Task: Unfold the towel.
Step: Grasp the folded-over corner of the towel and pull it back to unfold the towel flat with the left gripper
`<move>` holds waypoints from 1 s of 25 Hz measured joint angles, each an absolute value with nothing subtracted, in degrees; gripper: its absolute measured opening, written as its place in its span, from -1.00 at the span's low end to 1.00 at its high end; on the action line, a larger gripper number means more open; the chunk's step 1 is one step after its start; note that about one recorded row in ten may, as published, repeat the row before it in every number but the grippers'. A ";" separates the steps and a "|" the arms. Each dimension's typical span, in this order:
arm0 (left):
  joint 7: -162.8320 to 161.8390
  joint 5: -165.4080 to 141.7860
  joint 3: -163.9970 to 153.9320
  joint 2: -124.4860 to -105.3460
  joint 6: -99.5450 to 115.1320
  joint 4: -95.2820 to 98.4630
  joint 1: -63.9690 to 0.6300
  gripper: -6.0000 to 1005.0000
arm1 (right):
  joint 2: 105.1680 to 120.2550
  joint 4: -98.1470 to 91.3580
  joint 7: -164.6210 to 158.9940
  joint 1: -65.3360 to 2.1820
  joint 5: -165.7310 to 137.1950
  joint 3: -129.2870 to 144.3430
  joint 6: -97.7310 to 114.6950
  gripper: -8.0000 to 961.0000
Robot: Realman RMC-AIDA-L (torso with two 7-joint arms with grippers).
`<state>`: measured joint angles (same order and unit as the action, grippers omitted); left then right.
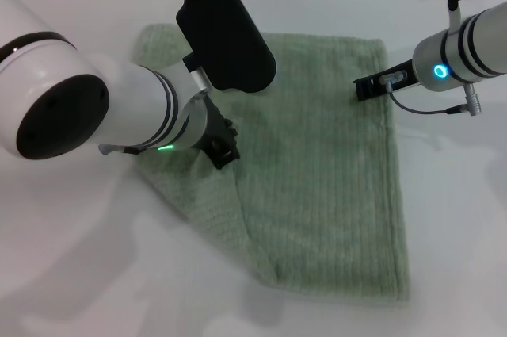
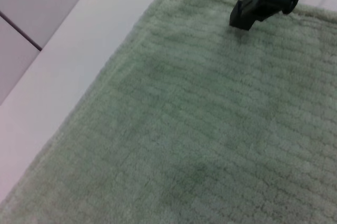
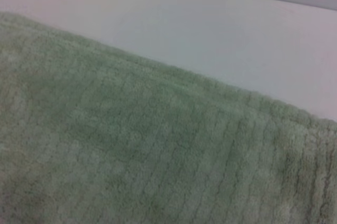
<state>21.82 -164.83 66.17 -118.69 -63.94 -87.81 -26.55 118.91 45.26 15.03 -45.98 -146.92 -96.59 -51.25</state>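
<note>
The towel (image 1: 317,162) lay across the white table (image 1: 71,273), mostly flat, pale sage with ribbed lines, its left edge doubled into a diagonal flap. The left gripper (image 1: 224,149) pressed at that fold; the right gripper (image 1: 372,87) hovered at the far right edge. Whether either was pinching, I cannot tell. A shallow pinch could have dragged both layers, bunching the cloth.

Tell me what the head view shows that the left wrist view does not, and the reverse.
Only the head view shows the left gripper low on the towel's left part, where a diagonal fold runs toward the near edge, plus the towel's full outline. Of the two, only the left wrist view shows the ribbed weave up close. Both show the right gripper at the towel's far right corner and the white table.
</note>
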 joint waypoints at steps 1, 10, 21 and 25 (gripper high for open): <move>21.81 -164.85 66.17 -118.69 -64.25 -88.11 -26.54 -0.87 | 118.91 45.26 15.03 -45.98 -146.92 -96.59 -51.24 -0.98; 21.35 -165.50 66.09 -118.43 -67.76 -91.61 -26.05 -0.87 | 118.91 45.15 15.03 -45.90 -146.92 -96.59 -51.33 -0.98; 21.76 -165.59 66.78 -118.19 -69.82 -94.88 -24.27 -0.87 | 118.91 44.97 15.03 -45.79 -146.96 -96.59 -51.14 -0.97; 21.76 -165.59 67.02 -118.20 -70.84 -95.78 -23.73 -0.87 | 118.91 44.94 15.03 -45.79 -146.96 -96.59 -51.15 -0.97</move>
<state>21.76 -165.59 67.02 -118.20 -70.84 -95.78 -23.73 118.91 44.94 15.03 -45.79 -146.96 -96.59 -51.15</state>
